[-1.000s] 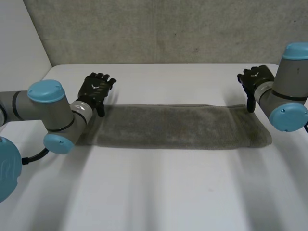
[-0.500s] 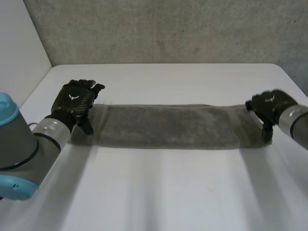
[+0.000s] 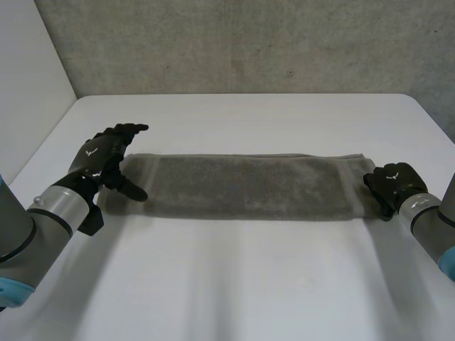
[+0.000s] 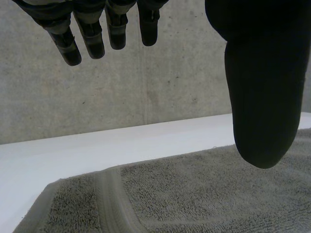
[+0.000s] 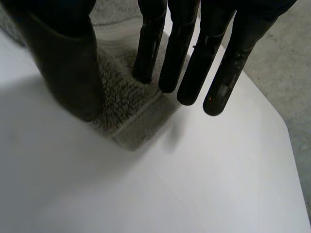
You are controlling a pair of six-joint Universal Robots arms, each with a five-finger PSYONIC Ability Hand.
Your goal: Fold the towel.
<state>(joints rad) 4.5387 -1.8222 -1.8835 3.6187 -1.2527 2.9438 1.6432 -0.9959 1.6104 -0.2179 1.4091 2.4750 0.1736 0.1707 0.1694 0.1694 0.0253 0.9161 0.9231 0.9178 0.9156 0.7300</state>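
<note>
Towel [image 3: 249,186] laid flat as a long grey strip across white table [image 3: 242,284]. Left hand [image 3: 105,155] open, hovering over left end. Right hand [image 3: 392,185] partly closed, straight fingertips and thumb set on right end's near corner. Best to pinch both ends evenly before lifting. No legible writing; small white emblems on hand backs.

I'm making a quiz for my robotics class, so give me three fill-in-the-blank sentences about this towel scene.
The ___ towel lies in a long strip on the white table. The left hand, above one towel end, is ___, not shut. The right hand touches the towel's ___ end.
Missing: grey; open; right.
</note>
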